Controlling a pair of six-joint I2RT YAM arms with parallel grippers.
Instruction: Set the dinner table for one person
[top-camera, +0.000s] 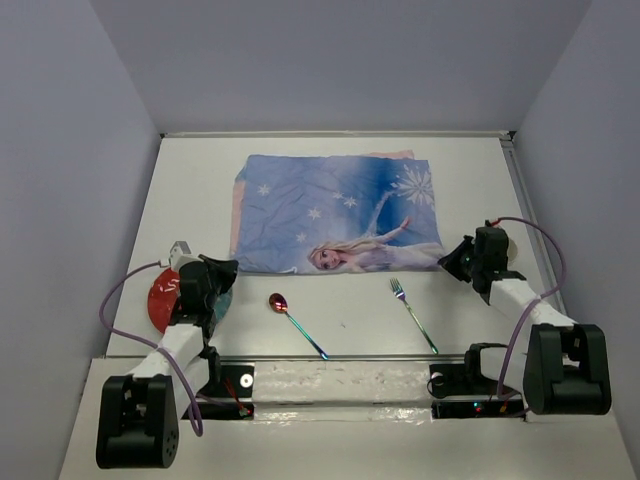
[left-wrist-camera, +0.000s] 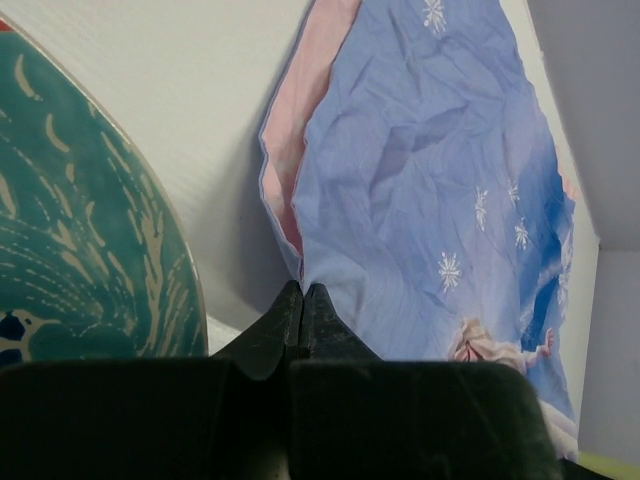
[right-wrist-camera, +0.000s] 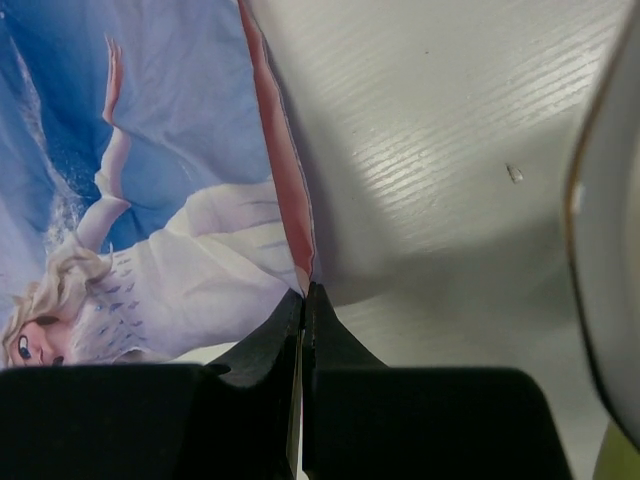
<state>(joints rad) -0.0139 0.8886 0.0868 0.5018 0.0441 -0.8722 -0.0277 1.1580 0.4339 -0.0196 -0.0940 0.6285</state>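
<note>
Broadly, the white surface (top-camera: 350, 325) filled the scene, with a blue princess-print placemat (top-camera: 335, 210) lying across its far middle and a pink underside showing along the left edge. At the near left, a teal patterned plate (top-camera: 157, 300) with a pale rim sat partly under the left arm. The left gripper (left-wrist-camera: 303, 292) was closed, its tips pinching the placemat's near left corner, just beside the plate. The right gripper (right-wrist-camera: 304, 295) was likewise closed on the placemat's near right corner, the cloth's edge running between its tips. A pale rimmed dish (right-wrist-camera: 600, 240) showed at the far right, too cropped to tell more. Between the arms, nearer than the placemat, a spoon (top-camera: 298, 326) with a reddish bowl lay left of a fork (top-camera: 413, 313), well apart, both iridescent handles angled toward the near right.
</note>
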